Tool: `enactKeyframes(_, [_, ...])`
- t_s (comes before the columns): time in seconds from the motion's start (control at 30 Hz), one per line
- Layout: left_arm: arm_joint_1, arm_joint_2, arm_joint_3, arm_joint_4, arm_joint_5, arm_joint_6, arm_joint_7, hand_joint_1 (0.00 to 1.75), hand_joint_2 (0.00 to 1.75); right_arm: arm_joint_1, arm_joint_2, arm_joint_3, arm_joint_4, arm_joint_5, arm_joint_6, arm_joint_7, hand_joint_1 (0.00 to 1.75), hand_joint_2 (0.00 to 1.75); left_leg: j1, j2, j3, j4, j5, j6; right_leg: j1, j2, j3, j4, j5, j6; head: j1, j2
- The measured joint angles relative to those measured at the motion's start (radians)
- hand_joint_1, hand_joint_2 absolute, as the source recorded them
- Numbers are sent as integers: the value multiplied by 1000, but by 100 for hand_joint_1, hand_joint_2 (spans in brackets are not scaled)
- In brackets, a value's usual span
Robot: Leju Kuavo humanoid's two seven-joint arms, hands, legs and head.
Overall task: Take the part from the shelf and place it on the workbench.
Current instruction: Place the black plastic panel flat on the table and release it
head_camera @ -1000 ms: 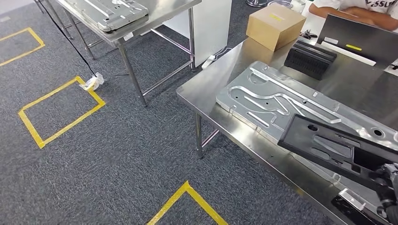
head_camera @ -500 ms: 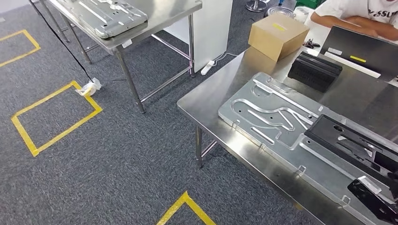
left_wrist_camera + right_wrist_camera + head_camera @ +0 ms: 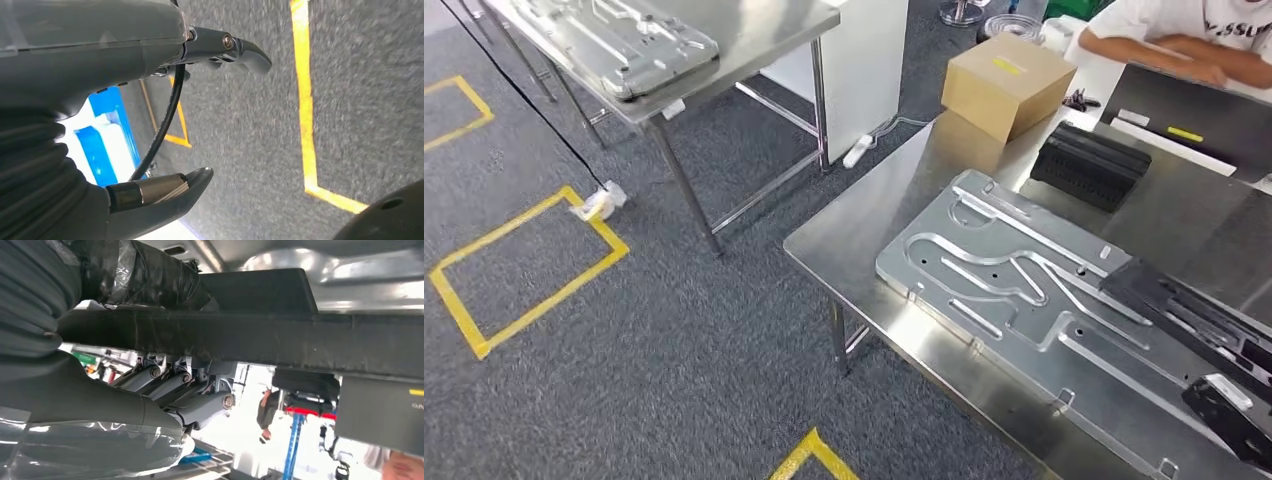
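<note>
Leftmost, the left hand [image 3: 165, 120] hangs over grey carpet [image 3: 240, 150] marked with yellow tape [image 3: 304, 100], its thumb and dark fingers [image 3: 245, 47] spread wide apart and holding nothing; further right, on the steel surface [image 3: 854, 225], a large embossed aluminium plate [image 3: 1004, 290] lies flat; over its right end sits the black part [image 3: 1194, 320], lying low across the plate; the right hand [image 3: 165, 385] grips that black part [image 3: 280, 340], thumb wrapped on one face and fingers [image 3: 200, 390] curled against the other; behind stand a cardboard box [image 3: 1007, 82] and a black ribbed block [image 3: 1089, 165].
</note>
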Motion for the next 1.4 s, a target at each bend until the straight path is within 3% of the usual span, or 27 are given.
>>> enactKeyframes(0.07, [-2,1,0,0,1,2,2,0,175,-4,11,-8,17,2,-2,-10,175,175,-3,-1,15,-23,-3,10,1,0,16,-8,6,13,-2,0])
enactKeyframes(0.13, [-1,0,0,0,1,2,6,0,175,-7,21,-12,31,9,-4,-21,175,175,0,0,49,-51,-1,18,1,-3,20,16,7,19,-1,0])
enactKeyframes(0.2, [-2,-1,0,0,1,-1,7,0,175,-15,32,-12,41,20,-8,-26,87,87,2,1,80,-71,-4,26,2,-5,-29,105,-23,21,0,0])
enactKeyframes(0.27, [-4,-2,0,0,5,-6,2,0,175,-23,45,-10,49,30,-10,-29,0,0,1,0,92,-73,-14,30,3,-5,-111,212,-70,26,0,0])
enactKeyframes(0.3, [-5,-2,0,0,7,-9,3,0,175,-26,51,-8,52,36,-9,-31,0,0,1,-2,98,-72,-20,30,3,-5,-143,239,-80,29,0,0])
enactKeyframes(0.33, [-5,-2,0,0,9,-9,8,0,175,-31,57,-2,55,42,-8,-31,0,0,1,-3,107,-70,-29,29,3,-5,-159,235,-68,31,0,0])
enactKeyframes(0.43, [-6,-6,1,0,17,7,44,0,175,-47,68,34,55,63,-4,-19,0,0,0,-3,141,-61,-60,21,3,-6,-140,89,65,30,0,0])
enactKeyframes(0.5, [-8,-8,4,0,25,16,58,0,175,-49,73,64,48,69,-3,-7,0,0,-1,-3,145,-50,-79,11,7,-9,-132,26,104,18,2,0])
enactKeyframes(0.53, [-8,-9,5,0,27,17,61,0,131,-49,75,77,43,69,-2,-3,0,0,-3,-3,143,-45,-86,8,8,-9,-134,24,103,13,2,0])
enactKeyframes(0.63, [-12,-10,5,0,25,16,65,0,0,-52,78,101,24,69,-3,4,0,0,-4,-3,141,-41,-94,22,8,-7,-133,19,115,8,2,0])
enactKeyframes(0.67, [-13,-10,5,0,25,16,66,0,0,-53,78,105,20,69,-3,4,0,0,-4,-3,142,-44,-93,26,10,-6,-133,18,113,5,1,0])
enactKeyframes(0.8, [-14,-11,10,0,33,3,72,0,0,-55,78,121,1,69,-4,7,0,0,-3,-3,146,-53,-96,21,14,-6,-132,18,109,-1,2,0])
enactKeyframes(1.0, [-13,-13,16,0,41,-12,70,0,0,-55,78,150,-50,60,1,17,0,0,0,-2,146,-56,-95,3,14,-7,-131,19,108,-2,2,0])
enactKeyframes(1.23, [-13,-19,26,0,51,-2,87,0,0,-40,66,228,-254,43,-102,4,0,0,-3,-2,149,-55,-94,1,13,-7,-127,19,110,0,2,0])
enactKeyframes(1.4, [-13,-24,30,0,54,-1,91,0,0,-40,55,272,-360,48,-115,7,0,0,-4,-2,150,-54,-94,1,13,-7,-124,16,111,3,2,0])
